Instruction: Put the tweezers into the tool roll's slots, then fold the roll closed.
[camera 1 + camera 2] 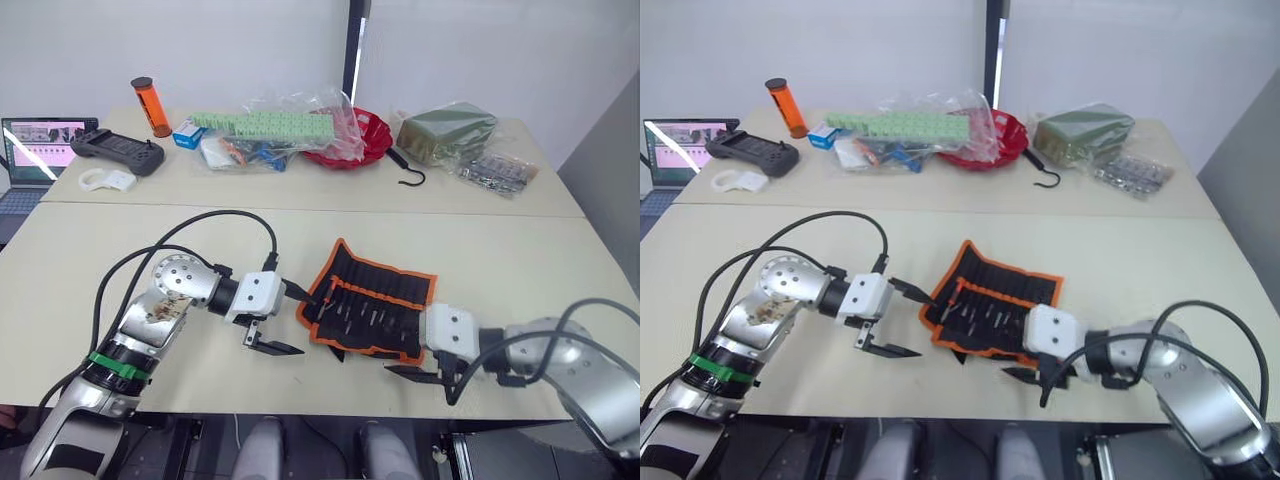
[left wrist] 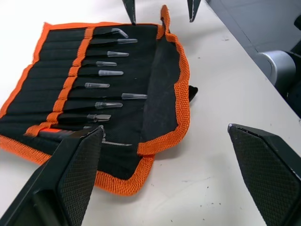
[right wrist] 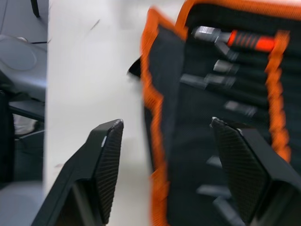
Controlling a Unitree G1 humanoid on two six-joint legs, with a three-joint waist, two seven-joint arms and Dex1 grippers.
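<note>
The tool roll (image 1: 372, 298) lies open on the near table, black with orange edging. Several tweezers (image 2: 109, 73) sit in its slots (image 2: 56, 70), tips sticking out toward a side flap (image 2: 162, 84); a tool with a red-orange handle (image 3: 247, 41) lies among them. My left gripper (image 1: 297, 321) is open at the roll's left end, its fingers (image 2: 77, 172) spread wide, just short of the orange corner. At the roll's front right corner my right gripper (image 1: 408, 363) is open, with the flap's orange edge (image 3: 157, 141) between its fingers (image 3: 110, 150), untouched.
The far table holds a black controller (image 1: 118, 150), an orange cylinder (image 1: 152, 105), a plastic bag of green parts (image 1: 270, 125), a red bowl (image 1: 365, 140), a black hook (image 1: 408, 172) and a green packet (image 1: 445, 130). The table's front edge is close behind both grippers.
</note>
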